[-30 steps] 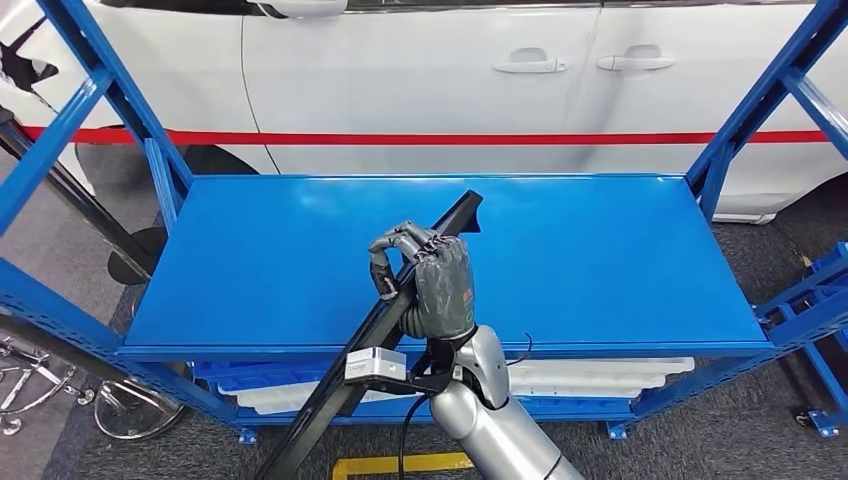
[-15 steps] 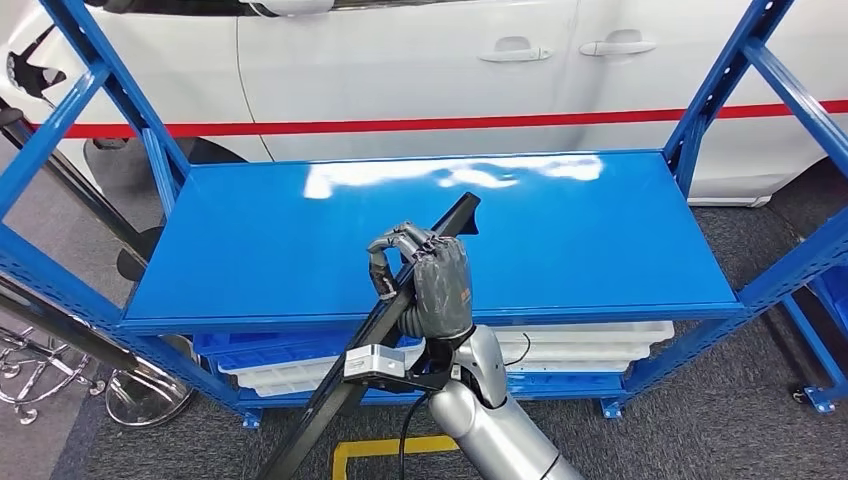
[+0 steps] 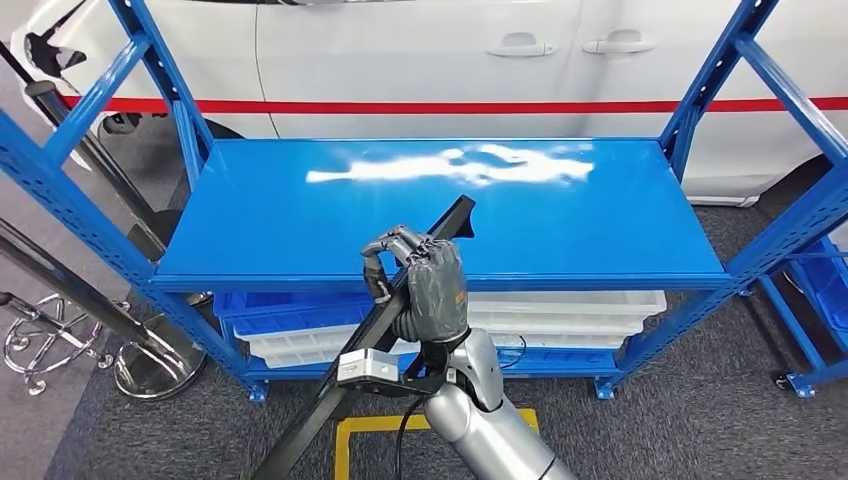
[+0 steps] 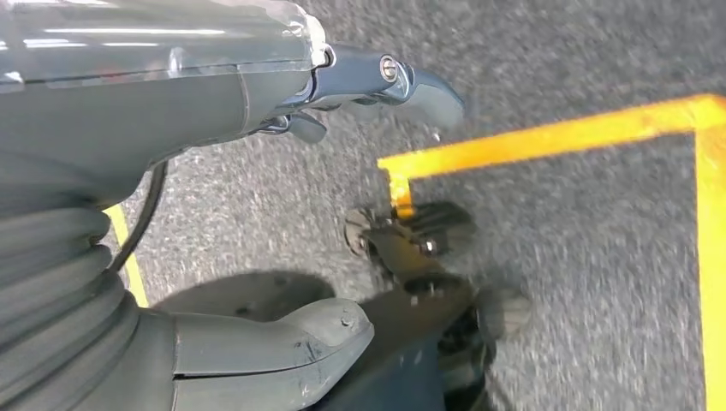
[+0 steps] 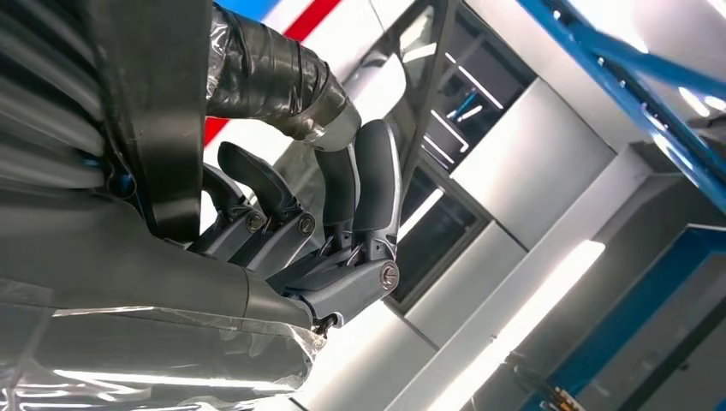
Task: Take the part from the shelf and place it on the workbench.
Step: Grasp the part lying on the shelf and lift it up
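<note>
A long black trim part (image 3: 318, 415) slants from low in the head view up over the front of the blue shelf (image 3: 600, 220). My right hand (image 3: 432, 290) grips it near its upper end, level with the shelf's front edge, and the part's upper tip hangs above the shelf top. The right wrist view has the right hand (image 5: 325, 231) with its fingers curled around the black part (image 5: 150, 103). My left hand (image 4: 214, 94) hangs over the grey floor, fingers apart, holding nothing.
White trays (image 3: 560, 315) and blue trays (image 3: 290, 305) sit on the lower shelf level. A white car (image 3: 450, 60) stands behind the rack. A metal stand base (image 3: 150, 370) is on the left, another blue rack (image 3: 820, 280) on the right. Yellow floor tape (image 3: 360, 430) lies below.
The whole picture has shifted: the camera has drawn back from the shelf, which now sits farther off. My right hand keeps its grip on the part.
</note>
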